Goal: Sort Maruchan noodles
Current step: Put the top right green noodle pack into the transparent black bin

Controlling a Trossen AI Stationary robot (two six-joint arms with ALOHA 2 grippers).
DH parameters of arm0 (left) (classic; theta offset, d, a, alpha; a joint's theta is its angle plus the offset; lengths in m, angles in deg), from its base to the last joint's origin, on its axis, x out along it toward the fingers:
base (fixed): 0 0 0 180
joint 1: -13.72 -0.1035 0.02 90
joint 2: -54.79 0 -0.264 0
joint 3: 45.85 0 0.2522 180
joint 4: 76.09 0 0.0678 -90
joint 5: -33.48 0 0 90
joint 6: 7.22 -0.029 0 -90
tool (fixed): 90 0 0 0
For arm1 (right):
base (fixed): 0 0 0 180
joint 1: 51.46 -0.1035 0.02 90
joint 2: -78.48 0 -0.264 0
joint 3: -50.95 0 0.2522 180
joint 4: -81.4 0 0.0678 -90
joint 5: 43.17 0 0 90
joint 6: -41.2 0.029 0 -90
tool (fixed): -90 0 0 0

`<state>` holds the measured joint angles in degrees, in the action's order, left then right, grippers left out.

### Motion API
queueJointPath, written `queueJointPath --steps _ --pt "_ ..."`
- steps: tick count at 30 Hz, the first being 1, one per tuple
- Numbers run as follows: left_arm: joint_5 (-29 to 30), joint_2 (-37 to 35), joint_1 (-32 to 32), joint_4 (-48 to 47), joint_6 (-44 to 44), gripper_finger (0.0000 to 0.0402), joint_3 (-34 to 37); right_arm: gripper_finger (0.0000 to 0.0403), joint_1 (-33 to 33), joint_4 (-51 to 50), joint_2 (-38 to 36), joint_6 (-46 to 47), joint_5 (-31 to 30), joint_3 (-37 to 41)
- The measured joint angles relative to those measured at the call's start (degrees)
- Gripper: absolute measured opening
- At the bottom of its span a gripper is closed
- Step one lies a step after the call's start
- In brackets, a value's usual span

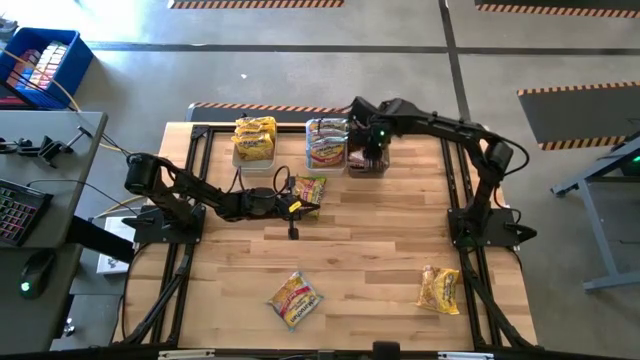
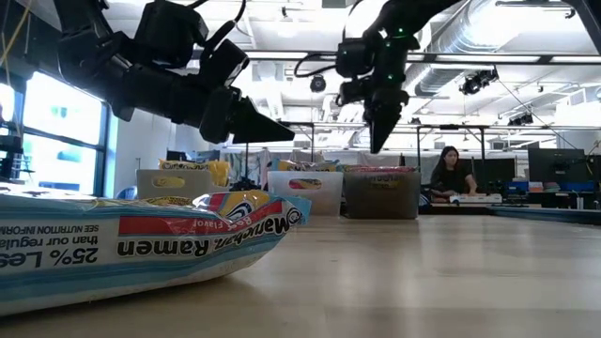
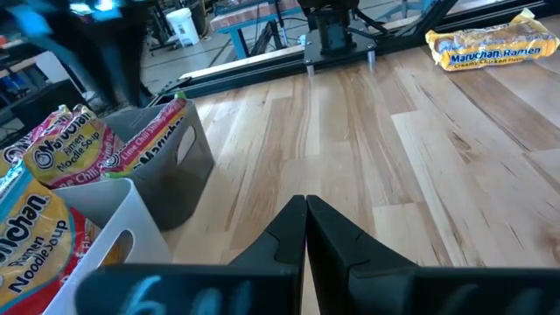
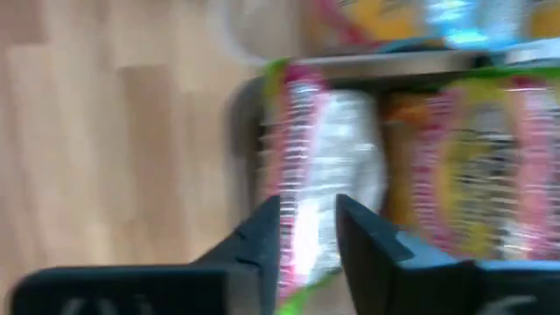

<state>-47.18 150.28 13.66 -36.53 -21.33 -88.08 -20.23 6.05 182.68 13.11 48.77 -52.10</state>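
Observation:
Maruchan noodles packets fill three bins along the far edge: a left bin [image 1: 254, 140] with yellow ones, a clear middle bin [image 1: 326, 143], and a dark bin [image 1: 364, 156] with pink-edged ones [image 4: 332, 166]. Loose packets lie flat on the table: one [image 1: 309, 189] beside my left gripper, one [image 1: 296, 299] near the front, and one [image 1: 440, 289] at the front right. My left gripper [image 1: 297, 207] hovers shut above the table, pointing right. My right gripper [image 4: 308, 219] hangs over the dark bin, pointing down, with a narrow gap between its fingers and nothing in it.
Black frame rails [image 1: 468, 200] run along the table's left, right and far sides. Bare wood lies between the bins and the front packets. Beyond the table a person [image 2: 451, 174] sits at a desk.

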Motion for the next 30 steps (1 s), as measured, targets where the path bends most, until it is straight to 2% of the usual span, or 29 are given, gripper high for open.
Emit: queueJointPath --steps 6,11,13,30 --pt "0.0 0.0 0.0 0.0 -1.0 0.0003 0.0 0.0007 -4.2 2.8 0.0 1.1 0.9 6.3" --pt "0.0 0.0 0.0 0.0 -1.0 0.0003 0.0 0.0014 -5.7 8.6 -0.3 4.0 -7.5 9.6" --pt "0.0 0.0 0.1 0.0 -1.0 0.0003 0.0 0.0014 -5.8 9.5 -0.3 5.0 -8.8 9.8" --pt "0.0 0.0 0.1 -0.1 0.0 0.0003 0.0 0.0001 -5.8 10.9 0.0 5.6 -7.6 9.5"
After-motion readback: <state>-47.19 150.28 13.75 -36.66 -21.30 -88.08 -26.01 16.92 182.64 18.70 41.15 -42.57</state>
